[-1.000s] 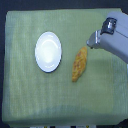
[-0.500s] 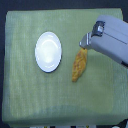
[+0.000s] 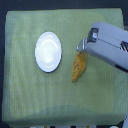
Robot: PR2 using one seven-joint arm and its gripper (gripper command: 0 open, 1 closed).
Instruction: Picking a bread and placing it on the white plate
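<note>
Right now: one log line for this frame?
stage: approach | gripper: over top end of bread, jaw state unclear | white plate: empty | bread: on green cloth

A table is covered by a light green cloth (image 3: 30,95), finely checked. Dark floor (image 3: 2,65) is seen around its edges.

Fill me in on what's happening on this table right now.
A PR2 arm reaches in from the exterior view's right, its gripper right at the upper end of the bread, which lies on the green cloth. Whether the gripper is open or shut cannot be told at this resolution. The white plate sits empty on the bread's left in this view, apart from it. The bread is not yet on it.
</note>
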